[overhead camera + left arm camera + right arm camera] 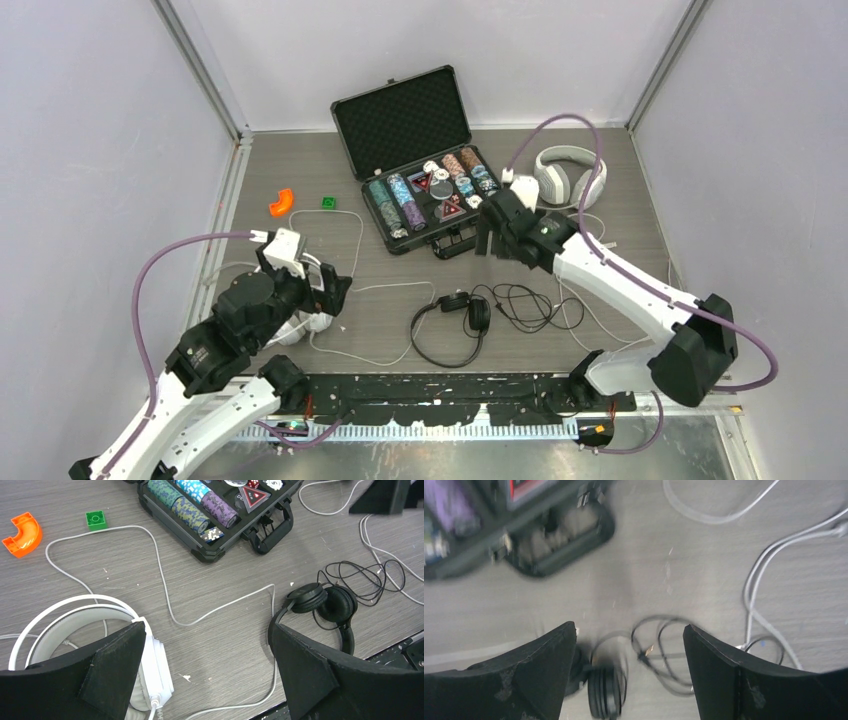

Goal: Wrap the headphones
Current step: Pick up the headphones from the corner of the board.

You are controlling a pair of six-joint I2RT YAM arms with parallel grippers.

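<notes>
The slim black headphones [455,318] lie near the front middle of the table, their thin cord [525,303] in a loose tangle to the right. The white round-cup headphones [300,327] lie at the front left, partly under my left gripper [325,290]. That gripper is open and holds nothing; its left finger sits over the white cup [155,667] and the black pair [325,602] is to its right. The bulky white-grey headphones [568,175] rest at the back right. My right gripper [492,235] hovers open beside the chip case's handle.
An open black case [400,120] of poker chips stands at the back middle, its handle [559,540] close to my right gripper. An orange curved piece [282,202] and a green brick [328,202] lie at the back left. White cables [165,580] trail across the table.
</notes>
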